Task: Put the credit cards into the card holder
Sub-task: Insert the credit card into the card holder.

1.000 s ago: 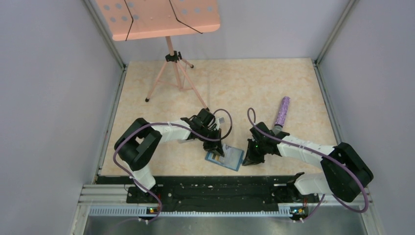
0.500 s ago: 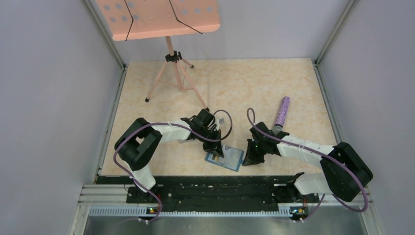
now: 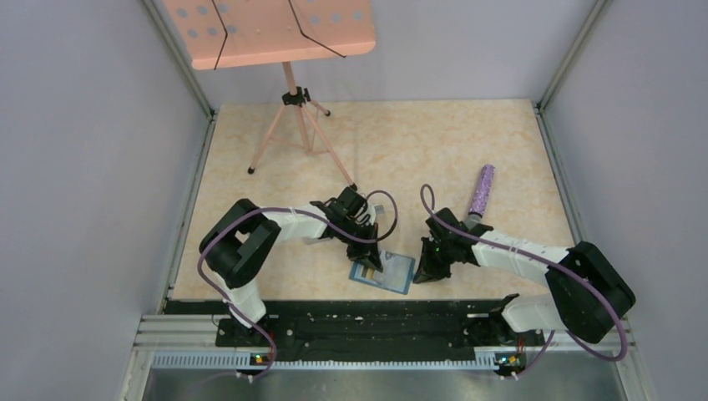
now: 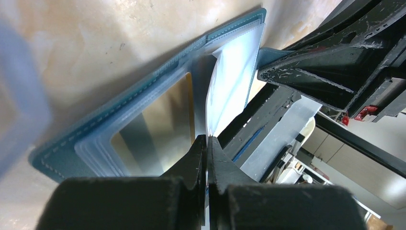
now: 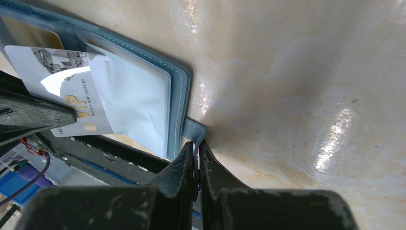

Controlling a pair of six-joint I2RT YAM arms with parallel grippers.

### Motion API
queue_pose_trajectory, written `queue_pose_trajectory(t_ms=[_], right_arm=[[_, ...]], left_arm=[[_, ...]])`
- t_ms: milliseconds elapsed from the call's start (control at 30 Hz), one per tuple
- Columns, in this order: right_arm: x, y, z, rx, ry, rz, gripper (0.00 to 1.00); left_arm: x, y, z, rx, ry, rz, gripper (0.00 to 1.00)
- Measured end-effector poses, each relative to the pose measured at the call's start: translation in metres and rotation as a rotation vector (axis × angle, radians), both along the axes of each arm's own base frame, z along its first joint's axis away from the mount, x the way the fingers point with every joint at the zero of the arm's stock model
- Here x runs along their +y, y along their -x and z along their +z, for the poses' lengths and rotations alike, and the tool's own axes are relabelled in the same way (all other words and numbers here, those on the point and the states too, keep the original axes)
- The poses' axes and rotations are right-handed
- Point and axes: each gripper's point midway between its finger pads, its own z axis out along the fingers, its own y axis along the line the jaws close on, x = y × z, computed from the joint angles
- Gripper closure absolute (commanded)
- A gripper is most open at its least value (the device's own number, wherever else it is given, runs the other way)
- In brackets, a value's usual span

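Teal card holder [image 3: 386, 271] lies open at the table's [image 3: 417, 150] 6 o'clock.
Its tab [image 5: 194, 130] is clamped by the right gripper [image 5: 197, 149] as an anchor; the left gripper [image 4: 207, 143] pinches a pale card [image 5: 72, 103], edge aimed at a sleeve [image 5: 136, 98].

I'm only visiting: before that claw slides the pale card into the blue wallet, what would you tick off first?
1. The card holder lies open: ok.
2. The right claw is shut on the closing tab: ok.
3. The left claw pinches the pale card: ok.
4. That card's leading edge is inside a pocket: cannot tell.
5. The gold card sits in its pocket: ok.
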Motion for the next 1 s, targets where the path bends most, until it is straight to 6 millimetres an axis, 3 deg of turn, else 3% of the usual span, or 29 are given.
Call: queue_pose_trajectory(t_ms=[167,300,700,1000], right_arm=[[0.000,0.000,0.000,0.003,0.000,0.001,1.00],[0.001,0.000,0.000,0.006,0.002,0.002,1.00],[0.002,0.000,0.000,0.009,-0.004,0.004,1.00],[0.002,0.000,0.000,0.009,-0.005,0.004,1.00]], left_arm=[[-0.001,0.003,0.000,0.018,0.014,-0.016,1.00],[-0.001,0.003,-0.001,0.015,0.010,-0.018,0.81],[0.013,0.004,-0.007,-0.002,-0.131,-0.017,0.64],[0.011,0.007,-0.002,-0.026,-0.181,-0.056,0.65]])
